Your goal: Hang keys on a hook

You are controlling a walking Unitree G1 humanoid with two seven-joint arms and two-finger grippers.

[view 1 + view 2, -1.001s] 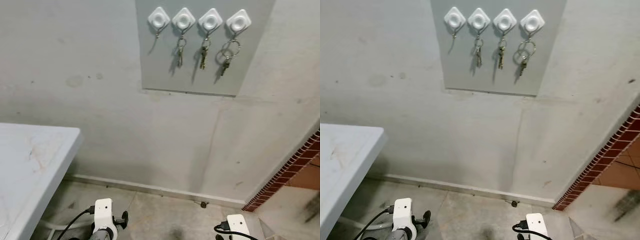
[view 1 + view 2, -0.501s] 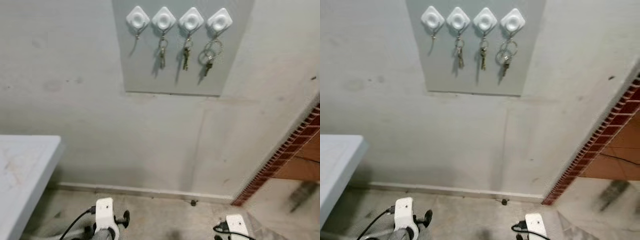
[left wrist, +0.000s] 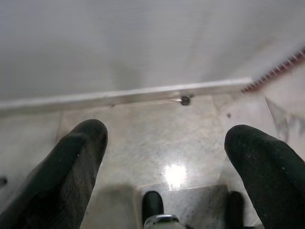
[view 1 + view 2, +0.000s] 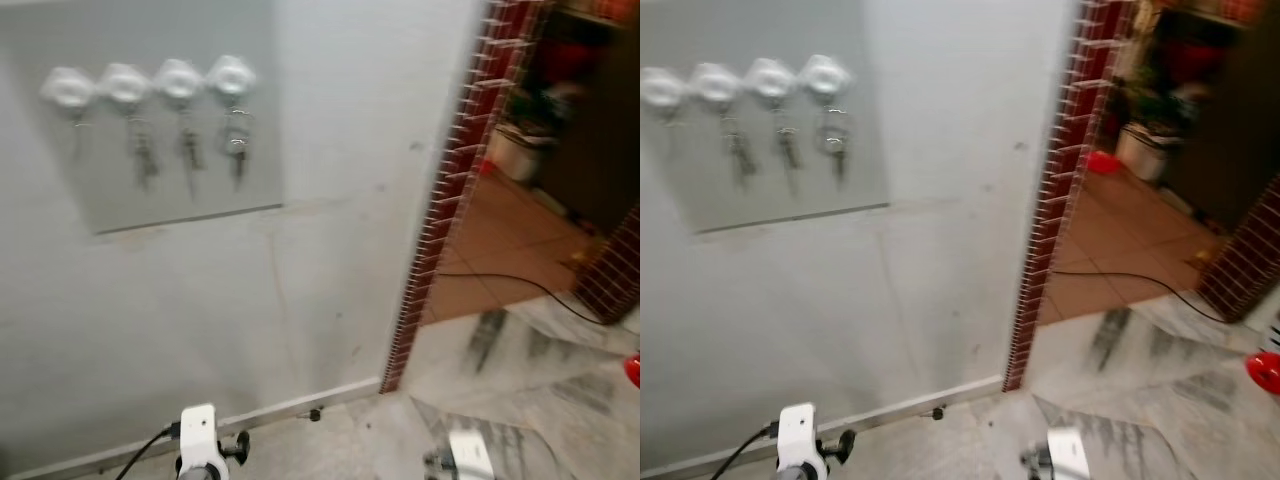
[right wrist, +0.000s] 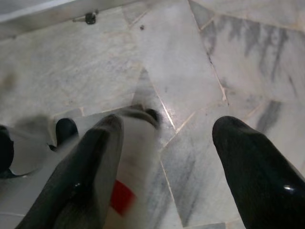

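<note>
Looks done: keys (image 4: 186,148) hang on three hooks (image 4: 178,78), both grippers (image 3: 164,157) (image 5: 167,162) spread empty, hanging low.

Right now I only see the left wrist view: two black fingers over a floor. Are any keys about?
Observer: Yes. Three sets of keys hang from white hooks on a grey panel on the wall, up to the robot's left.
Operator: Is a hook free?
Observer: The leftmost hook looks bare, though the picture is blurred.
Operator: Does the other arm hold a key?
Observer: No. The right gripper is open over the floor, nothing between its fingers.
</note>
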